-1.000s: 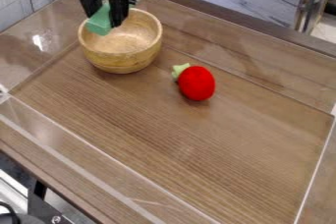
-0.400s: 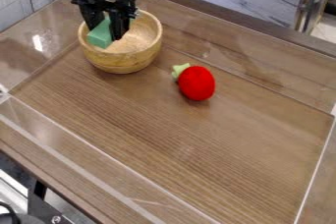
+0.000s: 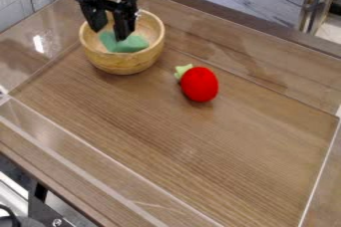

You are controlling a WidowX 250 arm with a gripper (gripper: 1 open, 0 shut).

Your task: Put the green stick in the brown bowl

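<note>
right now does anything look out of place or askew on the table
Nothing stands out. The green stick lies inside the upright brown bowl, the open gripper above it. The red fruit sits alone, intact.

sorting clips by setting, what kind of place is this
Probably a lab or workshop test bench, not a kitchen: a wooden tabletop with clear raised walls, holding a wooden bowl, a toy-like red fruit and a robot hand.

- You are seeing the small light-green rectangular stick [image 3: 127,44] lying inside the round light-brown wooden bowl [image 3: 124,59].
- Your black gripper [image 3: 110,22] is hanging open above it.
</note>
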